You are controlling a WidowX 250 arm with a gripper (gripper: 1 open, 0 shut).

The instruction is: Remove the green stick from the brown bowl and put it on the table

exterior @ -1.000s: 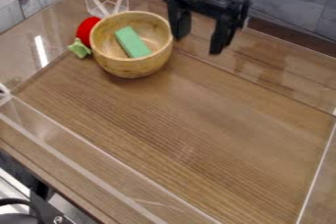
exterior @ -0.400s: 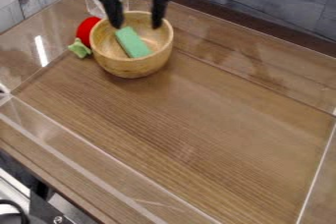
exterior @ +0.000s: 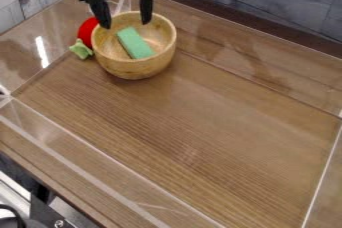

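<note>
Item: green stick [exterior: 132, 43], lying inside the brown bowl [exterior: 134, 68]. Claw [exterior: 118, 14]: wide, nothing held, at the bowl's far side. Handling: centre yourself over the stick, descend inside the rim, pinch its narrow sides, lift straight up.

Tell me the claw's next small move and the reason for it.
Probably shift the claw slightly toward the middle of the bowl before lowering: its fingers appear over the bowl's far side, while the green stick lies inside, nearer the camera.
</note>
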